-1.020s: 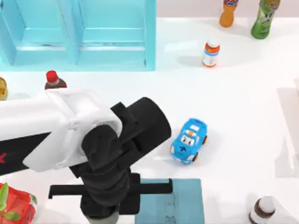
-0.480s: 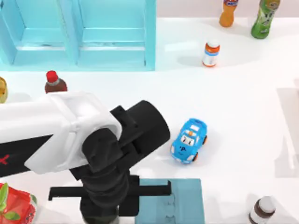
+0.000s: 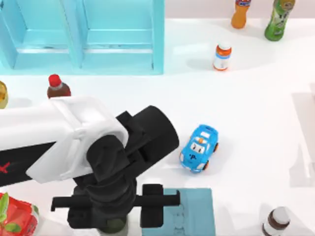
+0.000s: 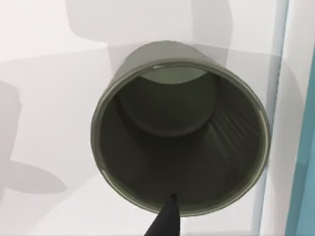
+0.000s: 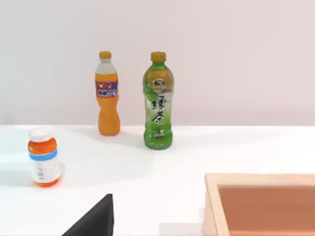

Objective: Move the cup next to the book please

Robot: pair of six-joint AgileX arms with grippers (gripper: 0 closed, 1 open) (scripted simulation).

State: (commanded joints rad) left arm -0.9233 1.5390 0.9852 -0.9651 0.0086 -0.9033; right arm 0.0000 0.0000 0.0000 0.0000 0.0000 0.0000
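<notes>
— Where's the cup (image 4: pixel 179 130)?

— Upright on the white surface (image 3: pixel 256 123), just left of the book (image 3: pixel 194 214), near the front edge.

— And the left hand (image 3: pixel 115 216)?

— Right above it, fingers spread wide either side, gripping nothing. The right arm is parked.

Top view: left arm covers most of the cup (image 3: pixel 114 225), only an olive sliver shows at the bottom edge. Book (image 3: pixel 194 214) cut by the bottom edge, its left part under the left pincer (image 3: pixel 115 216). Brown bottle (image 3: pixel 276 221) and red carton (image 3: pixel 17 219) cut off at the bottom. Right wrist view: tan tray (image 5: pixel 261 204) cropped at the right and bottom edges.
</notes>
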